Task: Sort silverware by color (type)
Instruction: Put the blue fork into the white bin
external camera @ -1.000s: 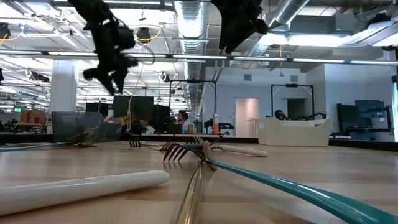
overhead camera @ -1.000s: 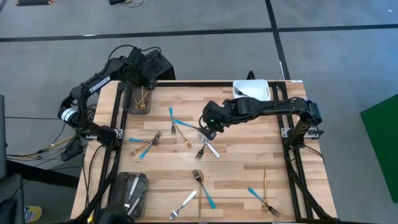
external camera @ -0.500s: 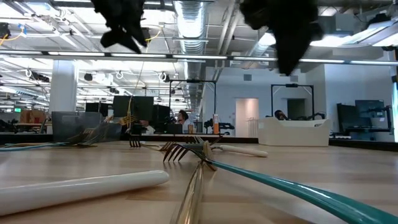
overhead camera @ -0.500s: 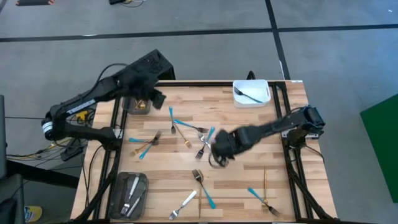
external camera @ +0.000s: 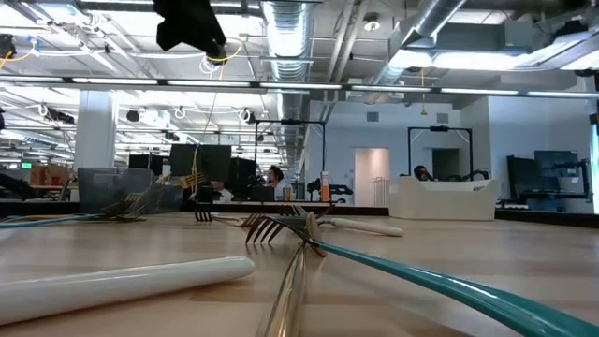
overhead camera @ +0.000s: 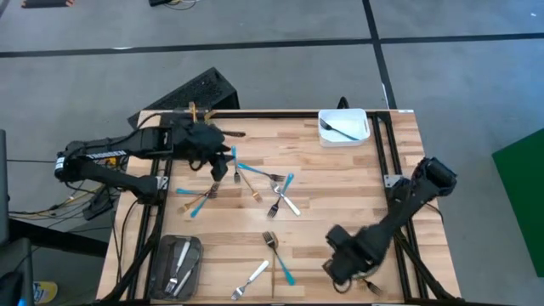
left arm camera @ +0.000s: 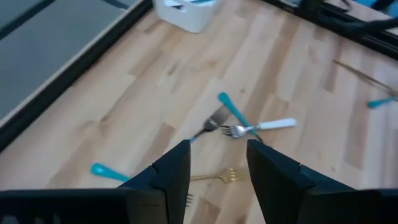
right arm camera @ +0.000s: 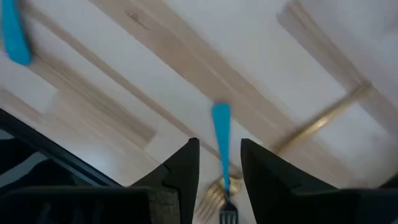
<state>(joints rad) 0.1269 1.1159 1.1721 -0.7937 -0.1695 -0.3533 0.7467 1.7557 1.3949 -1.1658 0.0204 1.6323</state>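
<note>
While both arms reach in over the desk (overhead camera: 340, 170), each tool stands parted with nothing between its fingers. The left tool (left arm camera: 217, 165) hangs above the crossed forks (overhead camera: 280, 194) near the desk's middle, on their side toward the dark tray (overhead camera: 177, 262); its gap frames a small gold fork (left arm camera: 214, 177), untouched. The right tool (right arm camera: 219, 163) is low over the desk edge farthest from the white bin (overhead camera: 344, 127), its fingers either side of a blue-handled fork (right arm camera: 221, 143) lying against a gold one (right arm camera: 323, 121); contact cannot be told. Other silverware lies scattered between them, with silver pieces (overhead camera: 180, 260) in the tray.
</note>
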